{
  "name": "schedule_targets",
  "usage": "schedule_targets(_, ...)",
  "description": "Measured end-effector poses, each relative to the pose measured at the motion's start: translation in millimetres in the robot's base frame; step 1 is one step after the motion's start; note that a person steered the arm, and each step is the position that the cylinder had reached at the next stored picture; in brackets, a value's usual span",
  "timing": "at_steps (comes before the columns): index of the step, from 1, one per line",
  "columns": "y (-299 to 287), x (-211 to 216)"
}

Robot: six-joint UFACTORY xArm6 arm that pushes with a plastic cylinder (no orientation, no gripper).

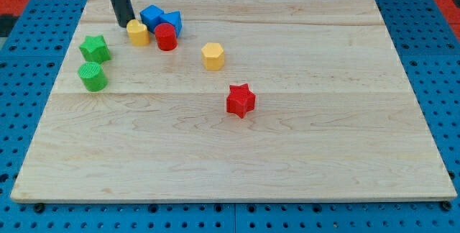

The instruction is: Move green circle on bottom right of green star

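My tip (pixel 124 24) rests on the wooden worktop (pixel 302 154) in the upper left of the frame, just beside the left edge of a yellow block (pixel 138 32); I cannot tell whether it touches it. The tool is only a straight dark rod, with nothing on it to open or close, and it holds nothing. The green circle (pixel 93 77) sits near the worktop's left edge, directly below the green star (pixel 95 48) in the frame, with a narrow gap between them. Both green blocks lie below and to the left of my tip. Right of the yellow block stands a red cylinder (pixel 166 37), pressed against two blue blocks (pixel 159 19) behind it. A second yellow block, hexagonal (pixel 213 56), sits further right, and a red star (pixel 240 101) lies near the middle of the worktop, well apart from the rest.
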State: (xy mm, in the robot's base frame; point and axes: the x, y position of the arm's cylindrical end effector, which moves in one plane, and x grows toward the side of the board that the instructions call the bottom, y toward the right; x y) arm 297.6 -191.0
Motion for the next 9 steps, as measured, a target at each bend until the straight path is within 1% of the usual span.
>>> schedule_targets(1, 12.7, 38.8)
schedule_targets(2, 51.2, 44.7)
schedule_targets(3, 86.4, 65.5)
schedule_targets(4, 67.2, 91.4)
schedule_targets(5, 55.2, 91.0)
schedule_targets(6, 26.8, 116.3)
schedule_targets(7, -19.4, 154.0)
schedule_targets(8, -51.8, 147.1)
schedule_targets(9, -49.6, 113.3)
